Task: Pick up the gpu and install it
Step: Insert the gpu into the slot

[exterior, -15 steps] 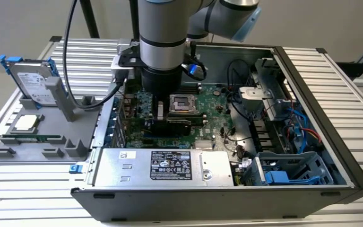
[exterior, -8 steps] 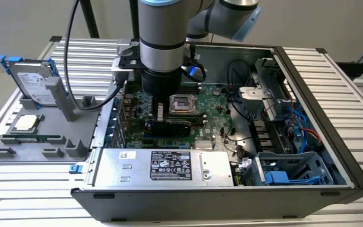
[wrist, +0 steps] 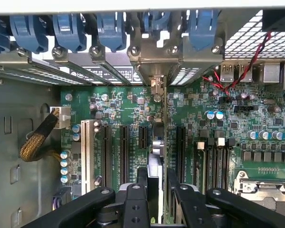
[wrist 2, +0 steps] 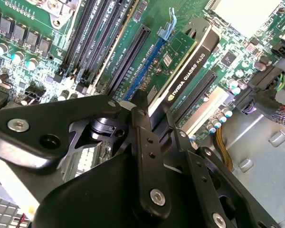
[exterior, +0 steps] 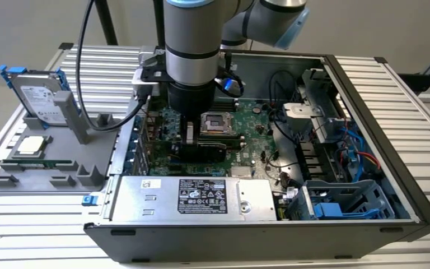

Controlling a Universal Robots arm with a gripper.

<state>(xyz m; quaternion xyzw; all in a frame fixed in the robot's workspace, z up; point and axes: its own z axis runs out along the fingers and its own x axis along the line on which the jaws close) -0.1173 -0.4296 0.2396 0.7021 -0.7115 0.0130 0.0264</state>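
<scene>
Closest to us in the second wrist view, the black end effector [wrist 2: 149, 121] pinches the gpu [wrist 2: 190, 61] by its top edge. We see the card standing on edge over the green motherboard [wrist 2: 147, 19], its lower edge at a long blue slot. In the exterior view the end effector [exterior: 194, 144] is down inside the open computer case [exterior: 394, 157] on the slatted surface [exterior: 36, 224].
</scene>
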